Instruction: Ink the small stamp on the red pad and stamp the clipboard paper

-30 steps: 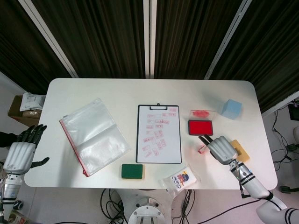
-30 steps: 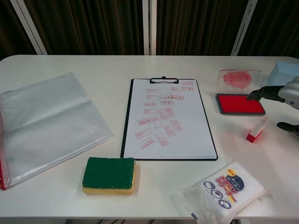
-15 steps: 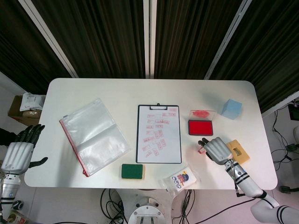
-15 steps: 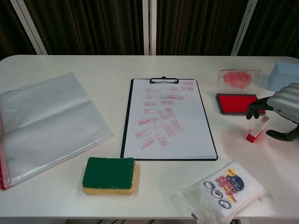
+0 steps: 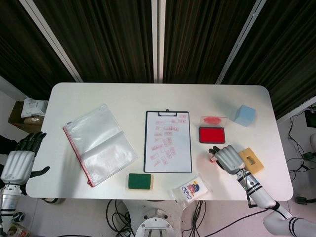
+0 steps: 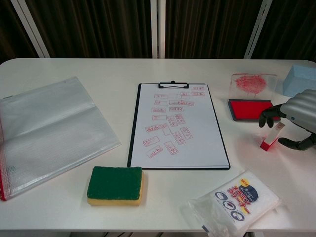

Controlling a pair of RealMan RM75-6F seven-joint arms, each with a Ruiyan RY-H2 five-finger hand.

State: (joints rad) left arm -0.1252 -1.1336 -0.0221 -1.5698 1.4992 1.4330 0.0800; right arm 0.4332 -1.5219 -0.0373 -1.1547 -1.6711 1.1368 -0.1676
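The small stamp (image 6: 272, 137), a slim clear block with a red base, stood tilted on the smooth white surface (image 6: 123, 69), just below the glossy red pad (image 6: 249, 109) and right of the clipboard (image 6: 177, 125). The metallic right hand (image 6: 294, 118) had closed in since a second earlier, fingers curled around the stamp; whether it gripped, I cannot tell. The left hand (image 5: 19, 159) hung released.

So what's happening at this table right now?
A two-armed robot is going for the small stamp, which stands upright on the table just in front of the open red ink pad. Its right hand is curled around the stamp, though a firm grip isn't clear. The left hand hangs open off the table's edge. The clipboard paper already carries many red stamp marks.
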